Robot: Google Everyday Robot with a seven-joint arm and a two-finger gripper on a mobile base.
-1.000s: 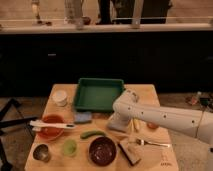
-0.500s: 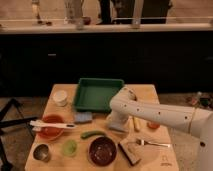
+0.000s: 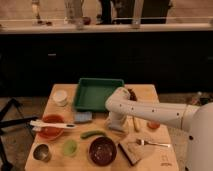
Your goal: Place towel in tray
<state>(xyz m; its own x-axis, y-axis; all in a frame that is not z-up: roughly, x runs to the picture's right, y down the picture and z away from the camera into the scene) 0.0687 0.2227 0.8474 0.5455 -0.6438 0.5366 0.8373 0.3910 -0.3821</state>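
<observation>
The gripper [image 3: 116, 123] points down, fingers spread, over the pale towel [image 3: 120, 130]. The towel lies on the table [image 3: 150, 92], just in front of the green tray [image 3: 95, 95] and outside it.

One gripper [image 3: 117, 126] sits just in front of one tray [image 3: 95, 94]. Left of it: one sponge [image 3: 83, 117], some cups [image 3: 60, 97], two bowls: orange bowl [image 3: 49, 132], dark red bowl [image 3: 102, 150]. Right: one fork [image 3: 152, 143].
</observation>
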